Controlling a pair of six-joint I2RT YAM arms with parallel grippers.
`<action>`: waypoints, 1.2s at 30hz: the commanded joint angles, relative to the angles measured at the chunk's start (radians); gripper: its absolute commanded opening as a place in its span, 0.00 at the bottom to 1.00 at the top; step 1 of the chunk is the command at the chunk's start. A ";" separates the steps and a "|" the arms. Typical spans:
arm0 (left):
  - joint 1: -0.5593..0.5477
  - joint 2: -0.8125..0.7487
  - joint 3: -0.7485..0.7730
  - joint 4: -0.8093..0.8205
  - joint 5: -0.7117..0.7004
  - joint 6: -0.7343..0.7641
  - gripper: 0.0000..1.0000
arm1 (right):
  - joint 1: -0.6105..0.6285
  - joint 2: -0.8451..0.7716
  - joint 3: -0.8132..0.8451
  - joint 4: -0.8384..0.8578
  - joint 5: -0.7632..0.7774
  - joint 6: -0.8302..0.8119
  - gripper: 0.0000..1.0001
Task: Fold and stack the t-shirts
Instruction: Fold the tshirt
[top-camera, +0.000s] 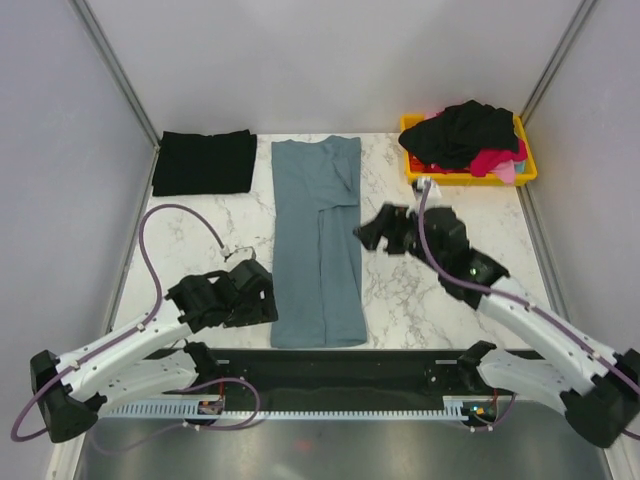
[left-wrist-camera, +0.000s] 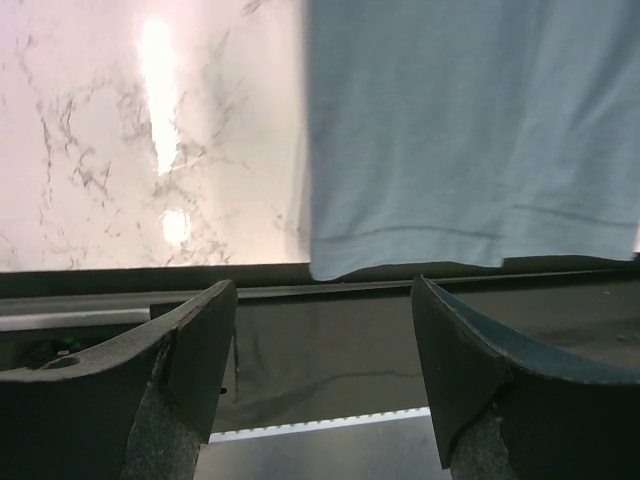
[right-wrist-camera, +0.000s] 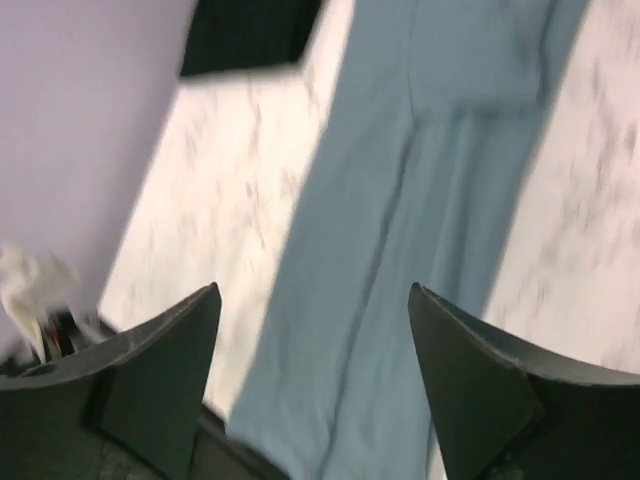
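**Top view:** the slate blue-grey shirt lies flat mid-table, folded lengthwise into a long strip, with the collar end far and the hem at the near edge. A black shirt sits folded at far left. More shirts are heaped in the yellow bin at far right.

My read: it's light, limp cotton with no stiffness, so the layers will slide and sag. Pinch through all layers at the hem corners and keep the lift low.

The left gripper sits low just beside the strip's near-left edge, arm stretched along the table. The right gripper hangs just off the strip's right edge mid-length, pointing left, forearm angled up.

**Left wrist view:** the jaws are spread wide with nothing between them. The hem is just ahead, and its left corner lines up with the gap.

**Right wrist view:** it's blurred. The jaws are wide apart and empty, looking down along the strip. The black shirt is at the top edge.
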 joint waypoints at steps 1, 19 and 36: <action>0.010 -0.029 -0.089 0.046 0.005 -0.099 0.78 | 0.087 -0.149 -0.305 -0.236 0.090 0.187 0.82; 0.010 -0.059 -0.344 0.241 0.067 -0.221 0.68 | 0.528 -0.389 -0.667 -0.133 0.229 0.455 0.68; 0.007 -0.133 -0.462 0.423 0.096 -0.201 0.67 | 0.529 -0.159 -0.779 0.192 0.195 0.487 0.46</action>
